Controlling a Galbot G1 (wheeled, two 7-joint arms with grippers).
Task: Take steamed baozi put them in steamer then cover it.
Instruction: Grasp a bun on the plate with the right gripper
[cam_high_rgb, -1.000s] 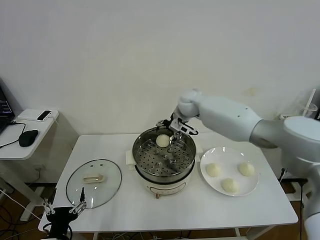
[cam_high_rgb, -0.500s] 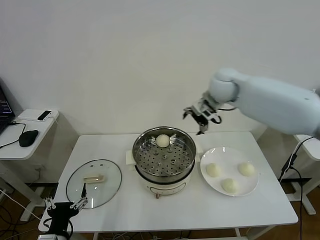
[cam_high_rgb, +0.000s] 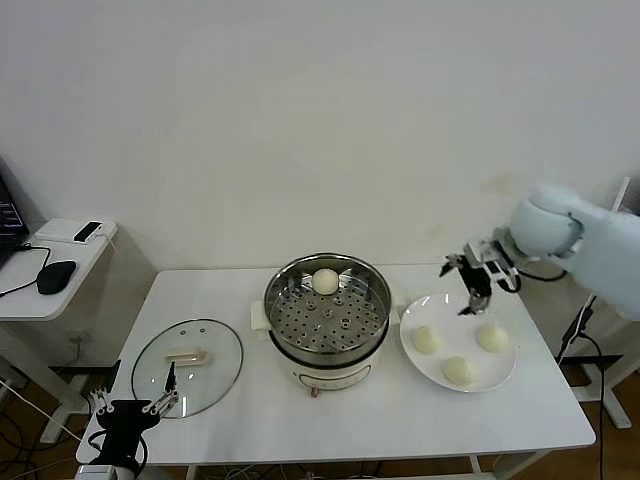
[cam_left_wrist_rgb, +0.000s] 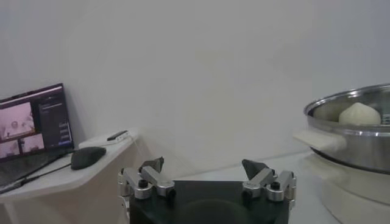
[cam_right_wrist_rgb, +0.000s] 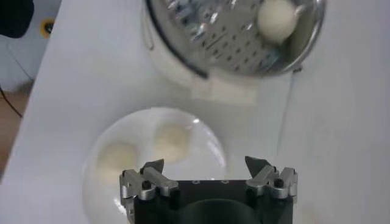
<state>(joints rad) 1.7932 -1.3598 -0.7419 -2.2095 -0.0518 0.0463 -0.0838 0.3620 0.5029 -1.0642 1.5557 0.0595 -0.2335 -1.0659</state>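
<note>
The steel steamer (cam_high_rgb: 327, 315) stands mid-table on its white base, with one baozi (cam_high_rgb: 326, 281) on the perforated tray at the far rim. Three baozi lie on the white plate (cam_high_rgb: 503, 376): one at the left (cam_high_rgb: 426, 340), one at the front (cam_high_rgb: 459, 371), one at the right (cam_high_rgb: 492, 338). My right gripper (cam_high_rgb: 472, 284) is open and empty, above the plate's far edge. The right wrist view shows the steamer (cam_right_wrist_rgb: 237, 36), its baozi (cam_right_wrist_rgb: 275, 18) and two plate baozi (cam_right_wrist_rgb: 170, 140). The glass cover (cam_high_rgb: 187, 364) lies on the table at the left. My left gripper (cam_high_rgb: 133, 408) is open, parked at the front left.
A side table (cam_high_rgb: 50, 270) with a mouse and a phone stands at the far left. In the left wrist view a laptop (cam_left_wrist_rgb: 31, 125) sits on it. A stand base (cam_high_rgb: 600, 385) is at the right of the table.
My right gripper has swung right to hover over the plate's far edge. The left arm has barely moved.
</note>
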